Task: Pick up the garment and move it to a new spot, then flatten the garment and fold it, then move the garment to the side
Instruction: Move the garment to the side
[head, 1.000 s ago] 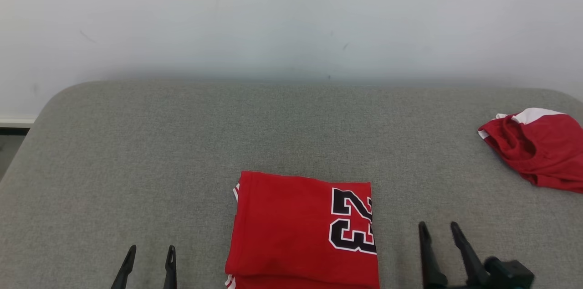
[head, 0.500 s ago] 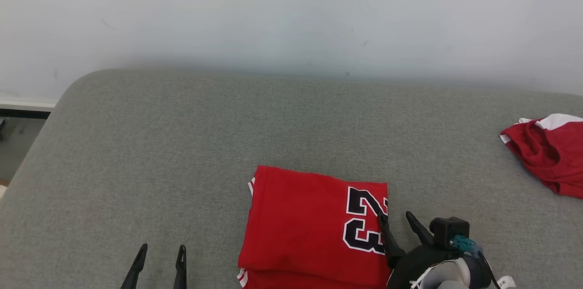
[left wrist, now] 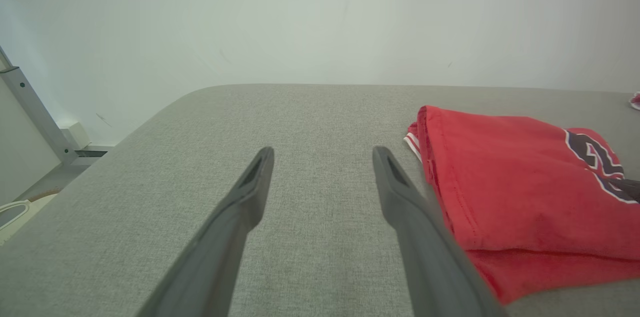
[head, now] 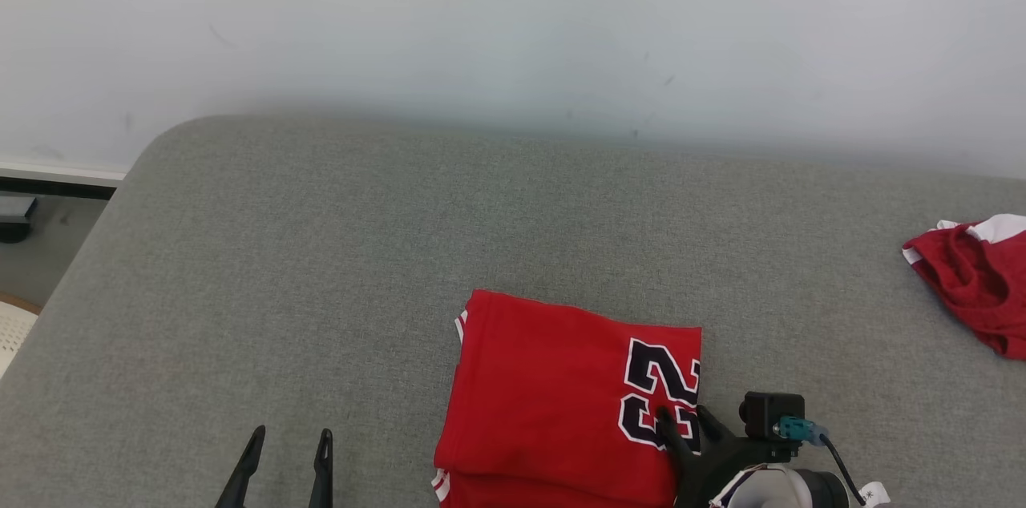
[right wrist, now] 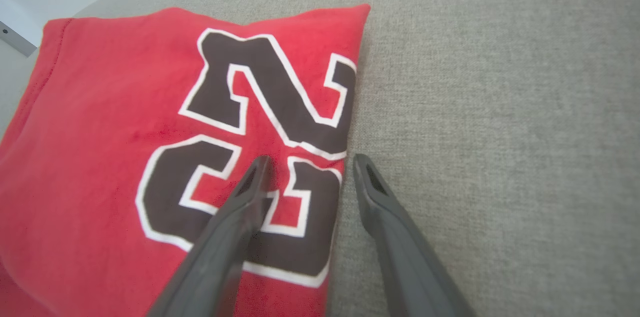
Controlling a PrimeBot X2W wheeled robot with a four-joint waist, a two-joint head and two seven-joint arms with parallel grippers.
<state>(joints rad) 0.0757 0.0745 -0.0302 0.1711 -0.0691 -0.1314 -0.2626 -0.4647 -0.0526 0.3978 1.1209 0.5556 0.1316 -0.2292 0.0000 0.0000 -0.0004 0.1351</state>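
Folded red garment [head: 553, 404], number print up, lies on the grey padded surface [head: 321, 251]. Right gripper [right wrist: 307, 164] fingers are parted and straddle its edge, one over the print, one over bare surface. Left gripper [left wrist: 322, 154] fingers are wide, garment just beside one. Crumpled red cloth [head: 974, 284] is well apart.

Two red cloth garments lie on one grey fabric surface [head: 321, 251]. One folded red jersey [head: 553, 404], black 23, sits at the right gripper [head: 683, 412]; one crumpled red-and-white garment [head: 974, 284] lies well to its right.
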